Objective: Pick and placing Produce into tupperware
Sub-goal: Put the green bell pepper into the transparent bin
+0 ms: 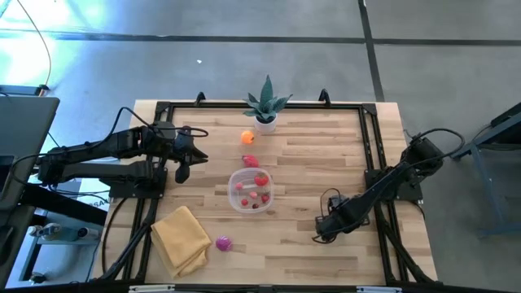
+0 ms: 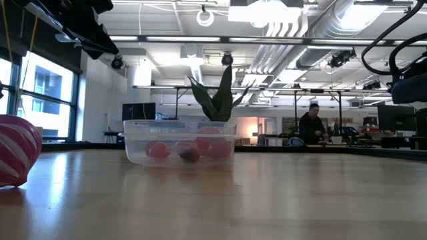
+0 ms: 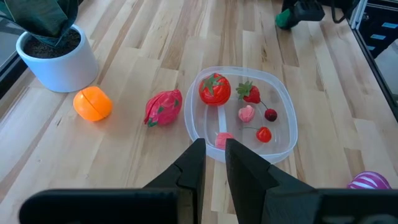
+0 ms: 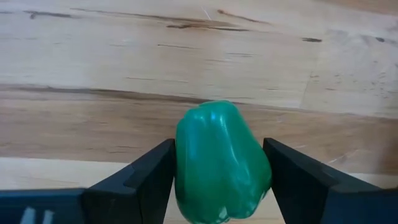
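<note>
One glossy green pepper (image 4: 222,162) sits between the right end effector (image 4: 217,180) fingers; left end effector (image 3: 213,163) nearly closed, empty.

1. The tabletop (image 1: 326,155) is made of light wooden planks and fills the middle of the high view.
2. Around it is a grey concrete floor (image 1: 244,49) with dark lines crossing it.
3. In the low view, tall windows (image 2: 40,93) stand at the left edge.
4. The ceiling (image 2: 293,27) at the top has white ducts, pipes and long lamps.
5. At centre right, far behind, a person (image 2: 312,125) sits at a desk.
</note>
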`<state>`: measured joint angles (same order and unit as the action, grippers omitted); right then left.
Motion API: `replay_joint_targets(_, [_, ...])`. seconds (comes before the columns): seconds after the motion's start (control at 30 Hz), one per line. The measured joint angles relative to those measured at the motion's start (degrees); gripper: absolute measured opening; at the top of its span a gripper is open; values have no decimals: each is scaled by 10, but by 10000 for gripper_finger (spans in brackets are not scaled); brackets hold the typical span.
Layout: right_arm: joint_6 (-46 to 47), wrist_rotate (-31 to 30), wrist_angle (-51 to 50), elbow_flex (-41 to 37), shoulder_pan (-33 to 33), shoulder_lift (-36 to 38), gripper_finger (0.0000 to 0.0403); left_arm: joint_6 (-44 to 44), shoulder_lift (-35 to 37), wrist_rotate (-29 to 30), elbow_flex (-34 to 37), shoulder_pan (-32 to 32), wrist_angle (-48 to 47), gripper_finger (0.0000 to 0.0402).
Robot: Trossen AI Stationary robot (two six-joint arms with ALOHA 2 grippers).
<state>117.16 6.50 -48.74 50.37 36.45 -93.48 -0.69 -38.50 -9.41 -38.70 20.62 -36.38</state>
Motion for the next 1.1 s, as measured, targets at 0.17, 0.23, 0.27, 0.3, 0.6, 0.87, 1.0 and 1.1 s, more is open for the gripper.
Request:
replay_joint_targets(0.17, [-25,0,-1,8,-1,0,224,0,0,0,0,0,0,53])
replay_joint_targets(0.23, [-36,-1,1,19,-4,0,224,0,0,0,0,0,0,53])
replay_joint_targets(0.27, [-44,-4,-1,25,-5,0,224,0,0,0,0,0,0,53])
replay_joint_targets(0.3, [-52,-7,-4,33,-8,0,224,0,0,0,0,0,0,53])
replay_joint_targets(0.6, [-236,-116,-20,143,-60,0,224,0,0,0,0,0,0,53])
replay_joint_targets(0.87, [-537,-240,18,283,-147,1,224,0,0,0,0,0,0,53])
replay_joint_targets(1.0, [-685,-247,90,315,-206,1,224,0,0,0,0,0,0,53])
replay_joint_targets(1.1, [-766,-216,145,315,-249,0,224,0,0,0,0,0,0,53])
